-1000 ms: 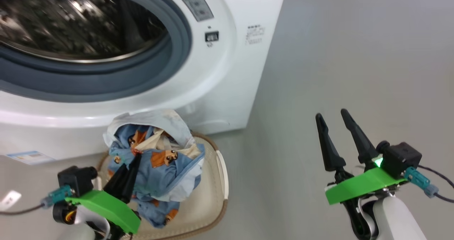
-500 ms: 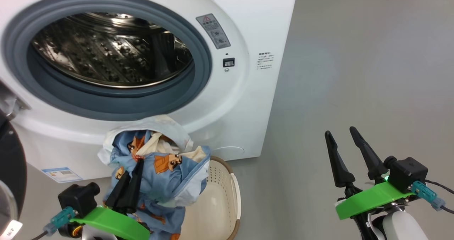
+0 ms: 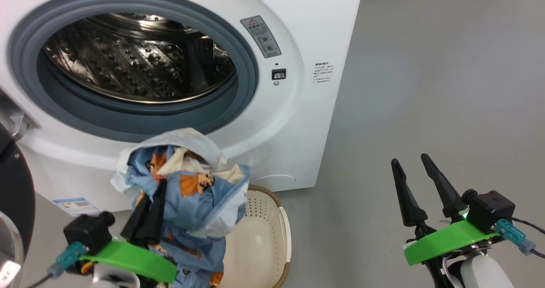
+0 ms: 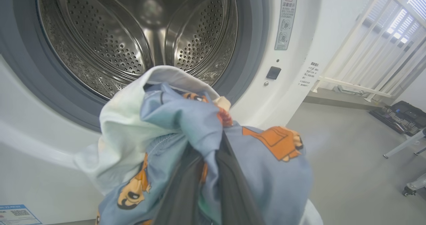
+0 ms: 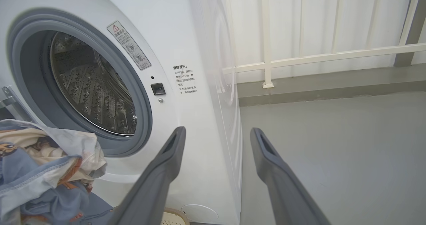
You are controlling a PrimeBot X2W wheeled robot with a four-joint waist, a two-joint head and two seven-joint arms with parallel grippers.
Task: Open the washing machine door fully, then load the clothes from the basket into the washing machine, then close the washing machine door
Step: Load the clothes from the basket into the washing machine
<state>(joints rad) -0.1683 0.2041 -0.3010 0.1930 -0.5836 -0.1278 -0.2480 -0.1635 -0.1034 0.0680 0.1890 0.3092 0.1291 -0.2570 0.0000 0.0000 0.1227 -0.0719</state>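
Left to right in your head view: hard against the edge at 9 o'clock you've got the washing machine door [image 3: 17,194] swung open, with just its glossy black rim and a sliver of glass showing. Next over, the washing machine [image 3: 306,122] fills everything from 10 to 1 o'clock, its grey gasket [image 3: 127,124] ringing the steel drum [image 3: 136,62], and there's a blue label [image 3: 70,205] low on the front at 8 o'clock. Your left jaws sit at 7 o'clock and they're clenched on the clothes [image 3: 196,194]. The dark fingers [image 3: 148,220] are pinched together with the blue bear-print fabric bunched over them. Your left wrist view agrees, with cloth draped over both fingers and the drum mouth straight ahead at 12 o'clock. The bundle is held up in front of the machine's lower front, just under the gasket's bottom edge and over the left half of the basket [image 3: 259,237]. The basket sits at 6 o'clock on the grey floor [image 3: 425,87], just in front of the machine. The bundle's tail runs off the bottom of the picture, so I can't tell if it touches the basket. Over at 4 o'clock your right jaws are released, the fingers [image 3: 404,194] spread with nothing between them, well apart from the basket. In your right wrist view they aim at the machine's right front corner, with a white railing [image 5: 266,35] at 1 o'clock.
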